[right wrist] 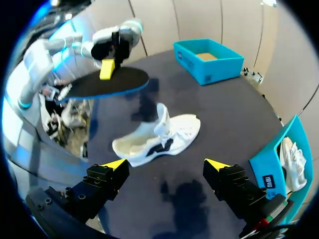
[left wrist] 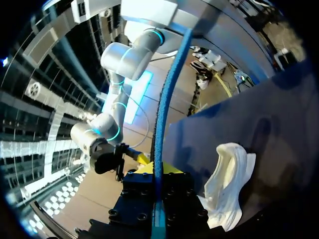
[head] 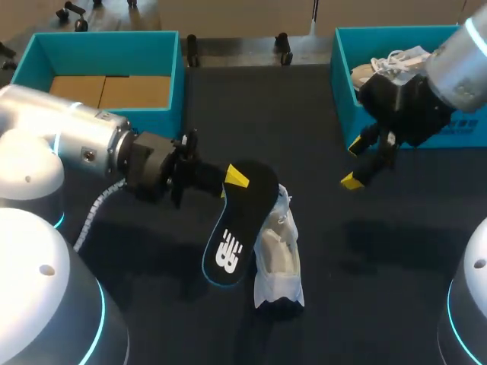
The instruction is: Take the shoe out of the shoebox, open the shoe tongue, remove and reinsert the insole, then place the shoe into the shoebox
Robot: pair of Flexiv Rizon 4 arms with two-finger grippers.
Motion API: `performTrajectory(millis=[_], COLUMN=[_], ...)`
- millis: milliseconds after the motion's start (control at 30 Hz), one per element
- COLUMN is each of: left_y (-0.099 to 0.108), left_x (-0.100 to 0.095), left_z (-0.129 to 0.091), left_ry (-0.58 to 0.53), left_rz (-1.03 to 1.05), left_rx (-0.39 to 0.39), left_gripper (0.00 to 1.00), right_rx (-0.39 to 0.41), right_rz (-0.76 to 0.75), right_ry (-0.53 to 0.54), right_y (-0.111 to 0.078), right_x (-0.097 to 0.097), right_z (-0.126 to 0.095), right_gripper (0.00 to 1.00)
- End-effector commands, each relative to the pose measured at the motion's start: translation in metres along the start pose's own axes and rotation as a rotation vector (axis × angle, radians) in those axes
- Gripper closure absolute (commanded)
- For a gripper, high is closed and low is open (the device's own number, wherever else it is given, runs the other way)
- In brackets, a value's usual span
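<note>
The insole is out, so the step in hand appears to be the turn from removing it to reinserting it. The left gripper (head: pixel 232 179) pinches the black insole (head: pixel 240 228) at one end, fingers narrowed on it from both sides, and holds it in the air, slanting over the white shoe (head: pixel 278 258). The shoe rests on the dark table (head: pixel 373 251), partly under the insole, with its tongue pulled up. The right gripper (head: pixel 354 163) hangs wide and empty, well apart from the shoe, in front of the right shoebox (head: pixel 340 91). Next, the insole's free end likely needs aiming into the shoe's opening, with the right gripper probably steadying the shoe.
</note>
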State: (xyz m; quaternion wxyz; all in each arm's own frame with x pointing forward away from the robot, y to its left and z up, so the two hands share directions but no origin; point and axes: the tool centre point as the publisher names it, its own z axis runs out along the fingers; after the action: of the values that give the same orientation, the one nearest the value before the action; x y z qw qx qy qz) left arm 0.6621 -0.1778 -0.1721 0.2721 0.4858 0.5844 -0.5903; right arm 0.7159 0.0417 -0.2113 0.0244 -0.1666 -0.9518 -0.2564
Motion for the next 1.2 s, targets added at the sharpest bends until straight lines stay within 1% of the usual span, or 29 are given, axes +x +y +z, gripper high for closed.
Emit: performTrajectory(millis=[33,167,233,300,700,733,800,833,900,1033,1200], left_y=[-0.007,-0.011,-0.014,-0.014,-0.014,-0.014,-0.013,-0.014,-0.016,-0.022,-0.024], left_x=[0.007,0.013,0.019,0.019,0.019,0.019,0.023,0.024,0.029,0.041,0.052], left_z=[0.004,0.008,0.012,0.012,0.012,0.012,0.018,0.020,0.022,0.026,0.031], left_ry=[-0.044,-0.066,-0.042,-0.042,-0.042,-0.042,-0.058,-0.066,-0.077,-0.094,-0.124], left_rz=[-0.052,-0.141,-0.175,-0.175,-0.175,-0.175,-0.207,-0.232,-0.254,-0.292,-0.335], left_rx=[-0.010,0.010,0.029,0.029,0.029,0.029,0.025,0.025,0.017,0.010,0.018], left_gripper=[1.00,1.00,1.00,1.00,1.00,1.00,1.00,1.00,1.00,1.00,1.00], right_rx=[0.173,0.225,0.198,0.169,0.169,0.191,0.195,0.198,0.211,0.204,0.194], right_rz=[-0.113,-0.128,-0.158,-0.179,-0.179,-0.196,-0.264,-0.297,-0.330,-0.341,-0.338], right_ry=[-0.057,-0.049,-0.045,-0.015,-0.015,-0.035,-0.077,-0.109,-0.128,-0.141,-0.140], right_y=[0.002,-0.008,-0.016,-0.026,-0.026,-0.020,-0.016,-0.014,-0.015,-0.024,-0.032], right_x=[0.002,0.011,0.017,0.025,0.025,0.024,0.024,0.026,0.029,0.033,0.039], right_z=[0.016,0.025,0.029,0.035,0.035,0.034,0.034,0.036,0.044,0.058,0.071], right_gripper=[0.00,0.00,0.00,0.00,0.00,0.00,0.00,0.00,0.00,0.00,0.00])
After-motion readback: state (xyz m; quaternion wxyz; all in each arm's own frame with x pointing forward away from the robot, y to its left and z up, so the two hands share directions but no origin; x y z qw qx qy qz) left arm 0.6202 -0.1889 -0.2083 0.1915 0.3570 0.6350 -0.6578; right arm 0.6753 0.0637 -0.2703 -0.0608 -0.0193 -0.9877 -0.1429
